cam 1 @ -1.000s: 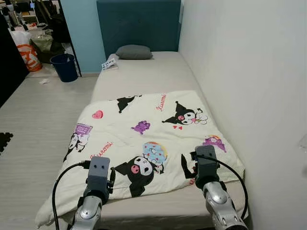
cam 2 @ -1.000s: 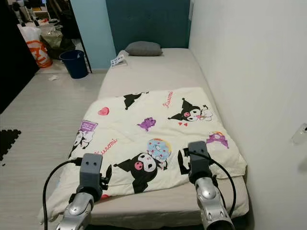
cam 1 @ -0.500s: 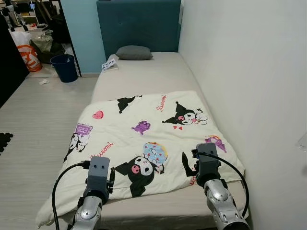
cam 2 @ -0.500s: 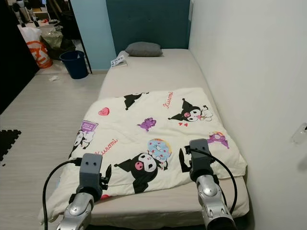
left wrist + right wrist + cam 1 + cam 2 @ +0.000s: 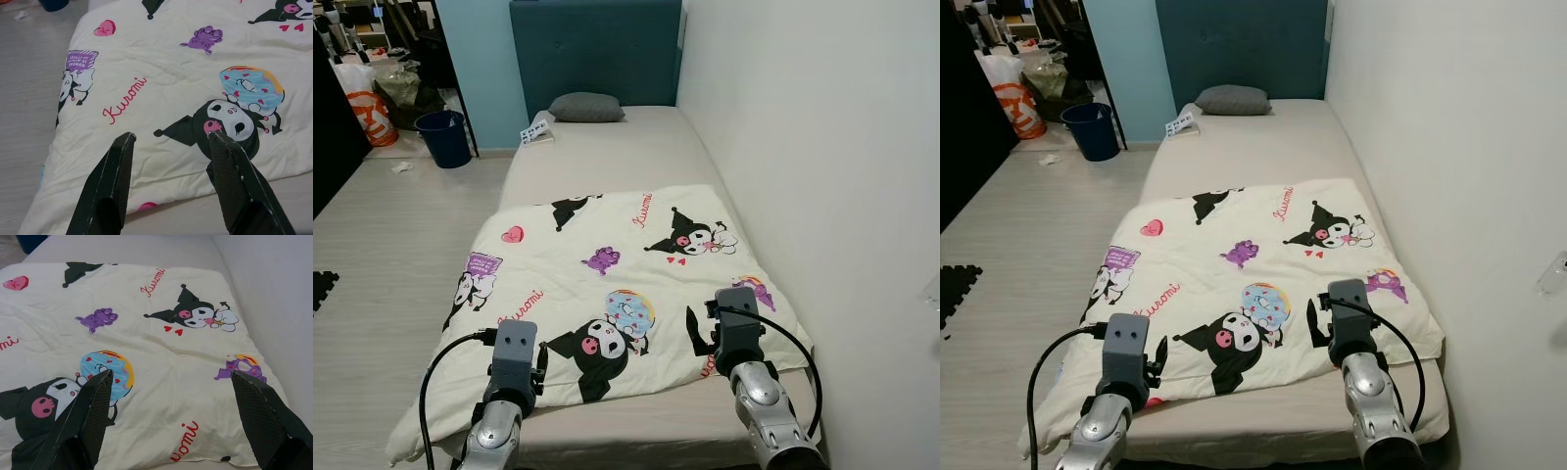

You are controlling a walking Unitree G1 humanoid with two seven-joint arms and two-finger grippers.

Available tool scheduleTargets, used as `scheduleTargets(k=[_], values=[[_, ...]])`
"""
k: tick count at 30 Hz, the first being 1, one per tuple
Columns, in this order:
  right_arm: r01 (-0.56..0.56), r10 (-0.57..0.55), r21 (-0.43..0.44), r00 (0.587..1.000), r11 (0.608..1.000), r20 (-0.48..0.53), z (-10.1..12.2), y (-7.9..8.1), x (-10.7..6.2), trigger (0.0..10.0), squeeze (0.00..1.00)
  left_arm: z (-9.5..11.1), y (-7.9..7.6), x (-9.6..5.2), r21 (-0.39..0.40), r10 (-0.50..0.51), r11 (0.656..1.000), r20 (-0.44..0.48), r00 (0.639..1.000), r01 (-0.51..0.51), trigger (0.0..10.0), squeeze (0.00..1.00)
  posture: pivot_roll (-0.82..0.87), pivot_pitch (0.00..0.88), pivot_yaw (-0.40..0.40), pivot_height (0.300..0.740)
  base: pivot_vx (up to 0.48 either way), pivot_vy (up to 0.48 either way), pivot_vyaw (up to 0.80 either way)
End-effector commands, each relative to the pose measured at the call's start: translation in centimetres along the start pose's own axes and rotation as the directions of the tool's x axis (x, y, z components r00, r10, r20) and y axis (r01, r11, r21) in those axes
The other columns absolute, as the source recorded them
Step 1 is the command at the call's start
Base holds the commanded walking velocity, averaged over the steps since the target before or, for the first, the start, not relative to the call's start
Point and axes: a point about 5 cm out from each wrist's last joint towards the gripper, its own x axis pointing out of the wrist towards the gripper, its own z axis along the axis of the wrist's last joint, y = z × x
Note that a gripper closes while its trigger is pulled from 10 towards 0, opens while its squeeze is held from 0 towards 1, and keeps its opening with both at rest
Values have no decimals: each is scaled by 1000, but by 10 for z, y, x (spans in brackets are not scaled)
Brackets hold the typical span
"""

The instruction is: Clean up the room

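Note:
A cream blanket (image 5: pixel 617 284) printed with black cartoon figures lies spread over the near half of the bed (image 5: pixel 607 162). Its left edge hangs off the mattress toward the floor. A grey pillow (image 5: pixel 586 107) rests at the head, under the teal headboard. My left gripper (image 5: pixel 171 137) hovers over the blanket's near left corner, open with nothing between its fingers. My right gripper (image 5: pixel 171 374) hovers over the near right part, open wide and holding nothing. In the left eye view both wrists, left (image 5: pixel 515 357) and right (image 5: pixel 737 328), stand above the blanket's near edge.
A white wall (image 5: pixel 803 147) runs close along the bed's right side. Pale floor (image 5: pixel 391 255) lies on the left, with a blue bin (image 5: pixel 443 137), an orange bag (image 5: pixel 372 116) and clutter at the far end. A small printed paper (image 5: pixel 538 132) sits beside the pillow.
My right gripper has drifted slightly to the right and farther over the blanket. The left gripper and the blanket look the same.

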Motion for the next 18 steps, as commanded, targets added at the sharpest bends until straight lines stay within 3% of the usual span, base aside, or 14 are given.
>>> scheduleTargets(k=[1, 18], values=[[9, -9, 11, 1000, 1000, -20, -6, -2, -3, 10000, 0, -8, 2, -4, 12, 8, 1000, -29, 1000, -8, 10000, 0, -51, 121, 7, 695, 0, 0, 0], [-24, 24, 45, 1000, 999, -15, -7, 3, -4, 10000, 0, -1, 9, 2, 22, 30, 999, 2, 1000, -30, 10000, 0, -44, 115, 8, 680, 0, 0, 0]])
